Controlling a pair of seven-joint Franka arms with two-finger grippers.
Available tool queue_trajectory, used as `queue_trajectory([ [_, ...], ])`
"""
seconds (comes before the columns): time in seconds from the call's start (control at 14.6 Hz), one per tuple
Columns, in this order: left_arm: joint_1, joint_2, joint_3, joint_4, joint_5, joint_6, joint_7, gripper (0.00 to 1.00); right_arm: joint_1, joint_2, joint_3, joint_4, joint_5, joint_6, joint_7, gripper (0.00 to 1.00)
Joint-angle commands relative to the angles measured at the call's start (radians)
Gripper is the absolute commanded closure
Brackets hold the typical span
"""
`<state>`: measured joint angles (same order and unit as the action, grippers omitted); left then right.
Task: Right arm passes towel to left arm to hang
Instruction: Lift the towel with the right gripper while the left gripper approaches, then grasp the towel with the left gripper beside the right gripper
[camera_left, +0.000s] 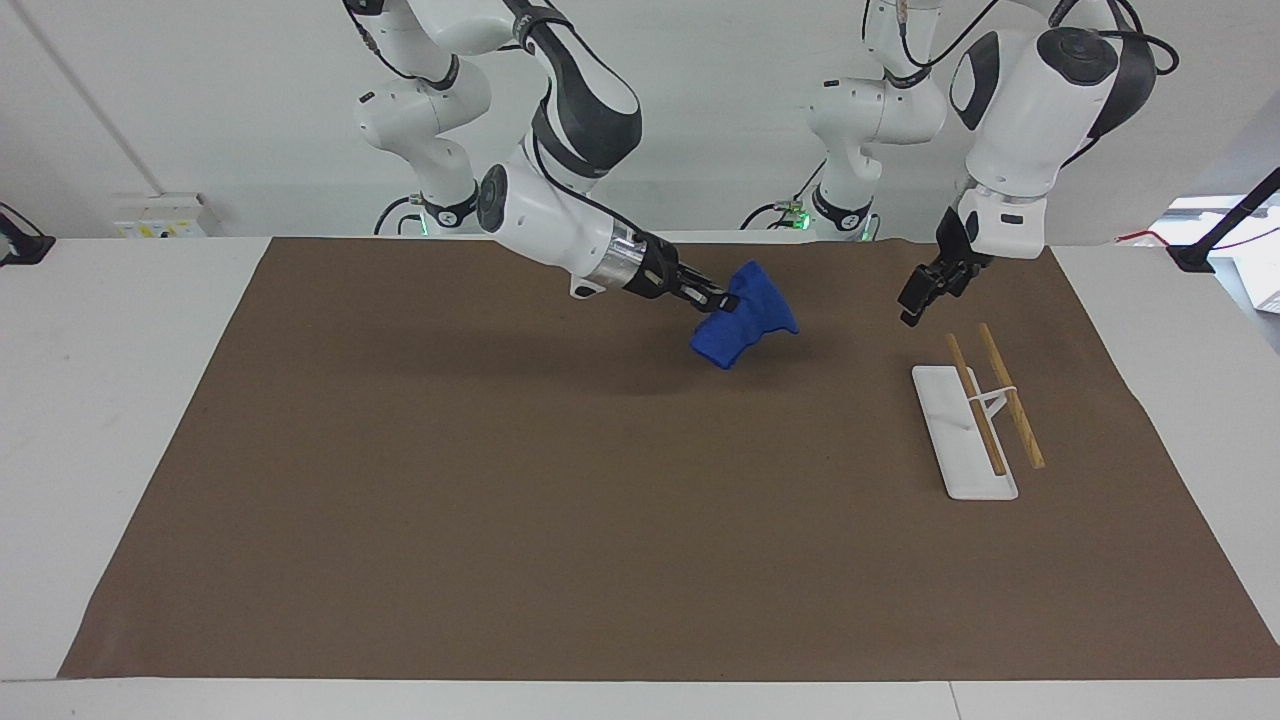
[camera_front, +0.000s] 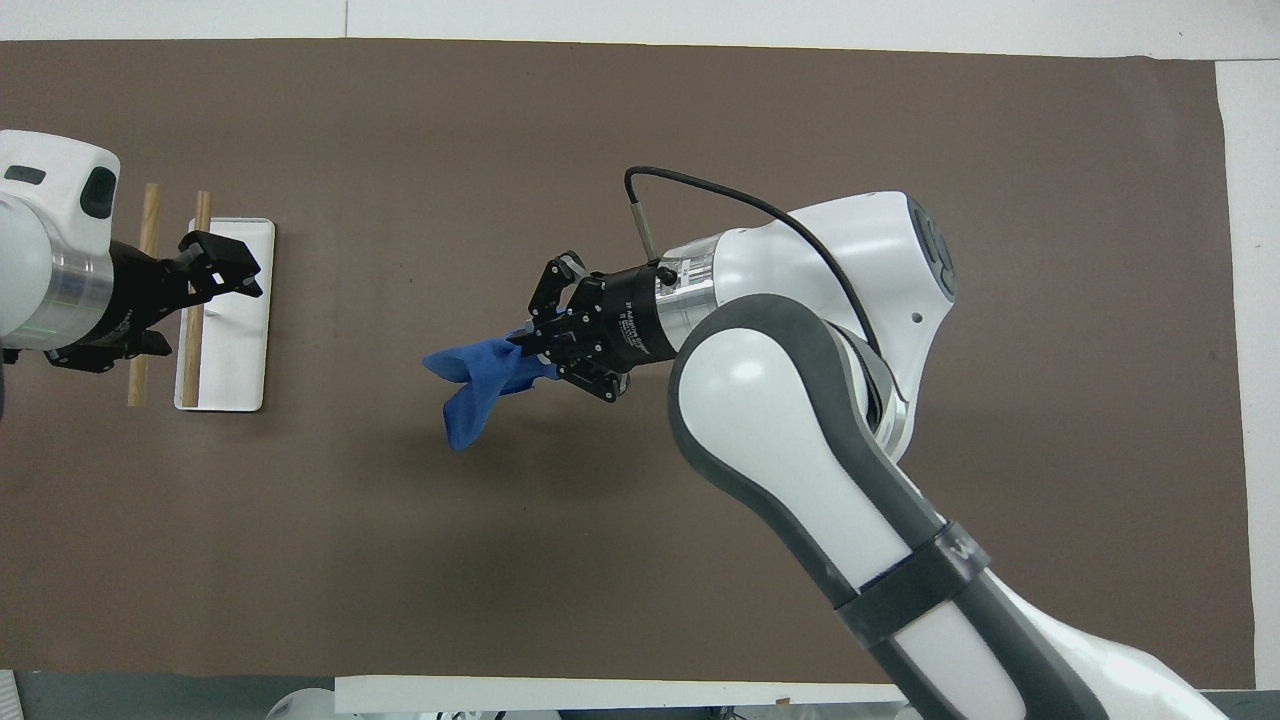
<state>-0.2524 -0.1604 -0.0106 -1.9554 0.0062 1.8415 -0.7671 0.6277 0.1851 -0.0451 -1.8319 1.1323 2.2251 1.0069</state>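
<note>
The right gripper (camera_front: 527, 345) is clamped on the blue towel (camera_front: 472, 384), which hangs over the middle of the brown mat (camera_front: 640, 120); the left gripper (camera_front: 222, 272), fingers spread, is over the white rack (camera_front: 228, 330) with wooden rods (camera_front: 143, 300)

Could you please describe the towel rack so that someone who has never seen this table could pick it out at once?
Look across the brown mat to the left arm's end of the table. The rack stands there under the open left gripper, well apart from the blue towel that the shut right gripper carries in the air. It alone combines a flat white base with two parallel wooden rods.
</note>
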Motion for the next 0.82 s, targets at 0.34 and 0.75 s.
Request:
queue_trajectory([
  [0.34, -0.123, 0.011, 0.008, -0.028, 0.011, 0.042, -0.435, 0.00, 0.087, 0.002, -0.001, -0.015, 0.098, 0.120, 0.079, 1.00],
  [0.75, -0.226, 0.015, 0.007, -0.080, 0.009, 0.056, -0.511, 0.00, 0.096, 0.005, -0.001, -0.015, 0.101, 0.143, 0.085, 1.00],
])
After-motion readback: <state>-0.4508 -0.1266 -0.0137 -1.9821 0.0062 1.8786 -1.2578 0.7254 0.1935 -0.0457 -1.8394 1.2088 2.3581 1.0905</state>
